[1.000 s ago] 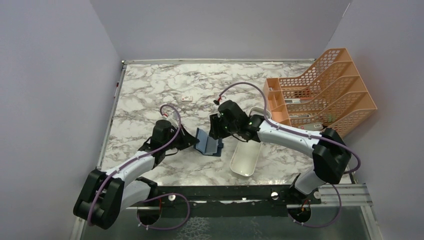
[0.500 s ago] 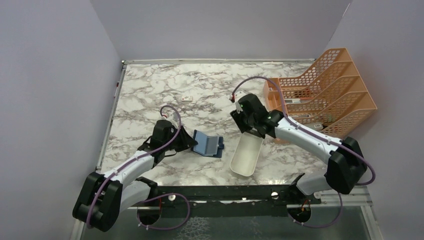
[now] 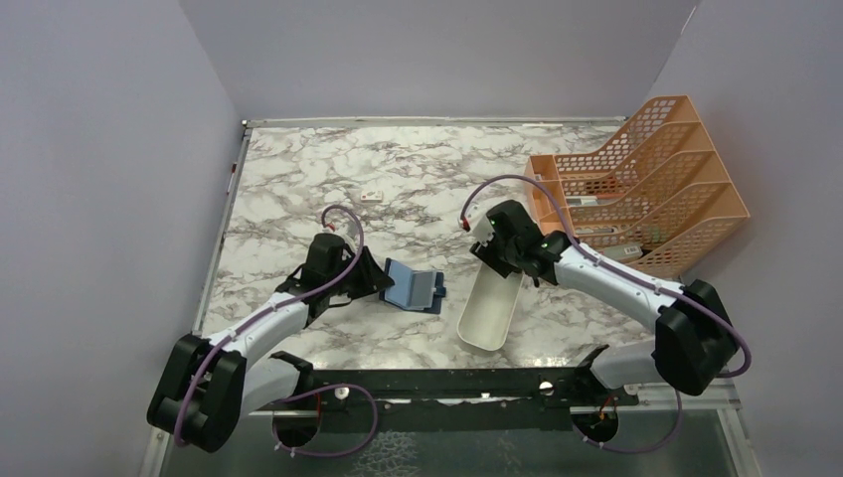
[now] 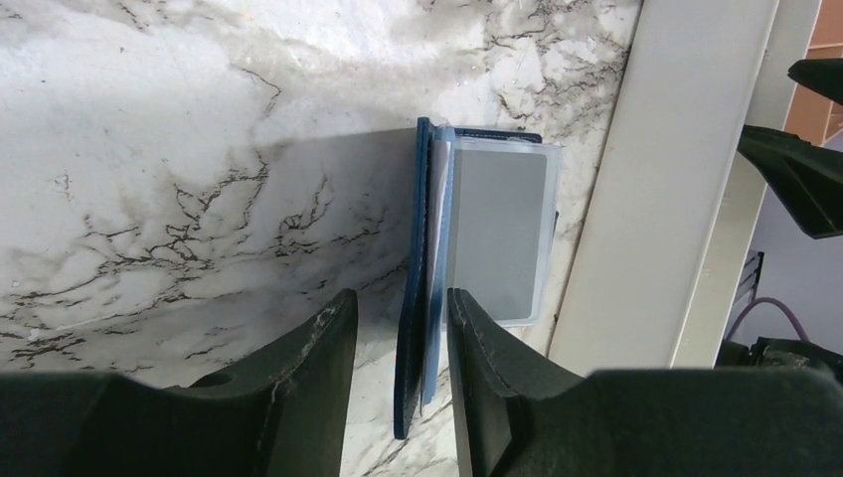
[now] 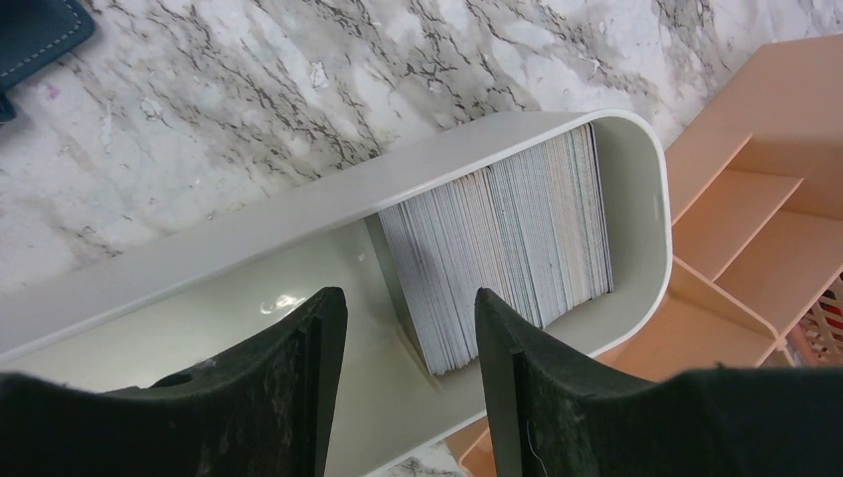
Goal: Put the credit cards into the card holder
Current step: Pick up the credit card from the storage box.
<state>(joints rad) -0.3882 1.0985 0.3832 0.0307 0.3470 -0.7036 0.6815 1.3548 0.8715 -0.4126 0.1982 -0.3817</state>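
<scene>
Your left gripper [image 4: 400, 303] sits part-wide around the card holder [image 4: 410, 358]; right gripper [image 5: 410, 298], wide, over credit cards [image 5: 517, 238] half-hidden in the tray [image 5: 249, 234].

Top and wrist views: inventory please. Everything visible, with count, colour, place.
table: 1, white-grey marble, under everything
holder: 1, navy blue, open, mid-table, just left of the tray
card: 1, grey, on the holder's panel nearer the tray
tray: 1, white, oblong, between holder and rack
card stack: 1 stack, too many to count, pale grey edges, standing on edge at the tray's end by the rack
rack: 1, orange mesh, far right of the table
block: 1, white with a red mark, beyond the holder
left gripper: 1, black, open, at the holder's edge
right gripper: 1, black, open and empty, above the tray
</scene>
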